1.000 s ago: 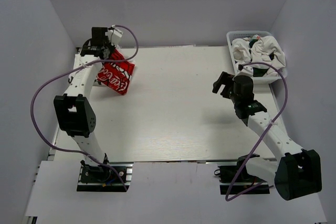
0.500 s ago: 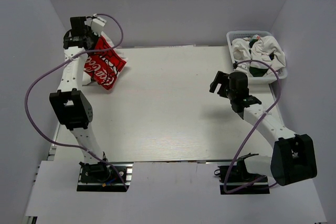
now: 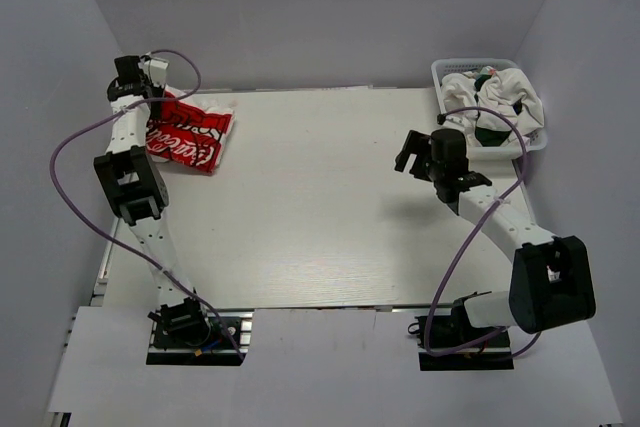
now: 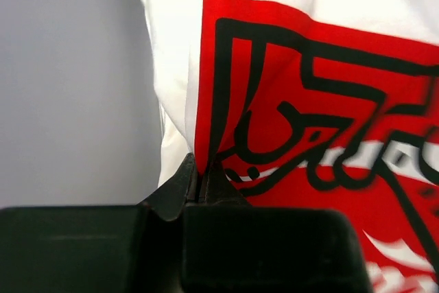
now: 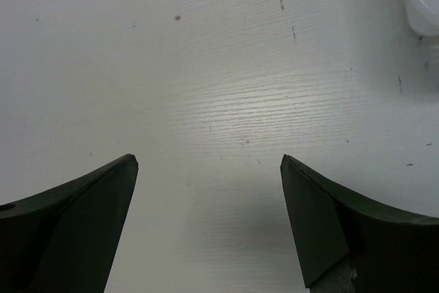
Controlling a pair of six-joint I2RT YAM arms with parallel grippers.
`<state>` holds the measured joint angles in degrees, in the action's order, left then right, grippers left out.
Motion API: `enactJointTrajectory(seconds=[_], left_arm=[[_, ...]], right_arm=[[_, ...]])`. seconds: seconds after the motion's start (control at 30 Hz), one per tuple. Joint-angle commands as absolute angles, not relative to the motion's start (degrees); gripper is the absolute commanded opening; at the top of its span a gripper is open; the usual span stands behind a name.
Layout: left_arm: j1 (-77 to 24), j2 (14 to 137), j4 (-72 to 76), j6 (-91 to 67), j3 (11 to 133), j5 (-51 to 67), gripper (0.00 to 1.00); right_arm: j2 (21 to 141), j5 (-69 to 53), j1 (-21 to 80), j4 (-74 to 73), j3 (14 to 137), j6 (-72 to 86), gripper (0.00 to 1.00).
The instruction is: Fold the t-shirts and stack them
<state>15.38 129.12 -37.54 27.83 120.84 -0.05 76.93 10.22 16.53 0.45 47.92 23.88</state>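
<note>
A folded white t-shirt with a red print and white lettering lies at the table's far left corner. My left gripper is shut on its left edge; in the left wrist view the fingertips pinch the fold of the red t-shirt. More white t-shirts, one with a dark green print, are heaped in the basket. My right gripper is open and empty, hovering over bare table left of the basket; its fingers stand wide apart.
The white lattice basket stands at the far right corner; its corner shows in the right wrist view. Grey walls close in on the left, back and right. Purple cables loop from both arms.
My left gripper has carried the red t-shirt left and down until it lies at the far left corner. My right gripper has shifted slightly back and left.
</note>
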Motion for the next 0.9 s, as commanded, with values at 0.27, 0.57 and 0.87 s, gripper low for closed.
enactJointTrajectory(seconds=[0.27,0.57,0.87], left_arm=[[18.9,133.6,-26.6,15.4,124.6,-6.9,0.48],[18.2,127.6,-32.4,6.8,125.9,-8.0,1.0],[12.8,102.1,-21.2,-10.8,95.6,15.4,1.0]], right_arm=[[79.6,8.0,17.1,0.2,51.8,23.6,0.9],[78.3,6.2,18.4,-1.8,52.5,22.4,0.9],[73.2,3.3,18.5,-4.3,49.9,23.8,0.9]])
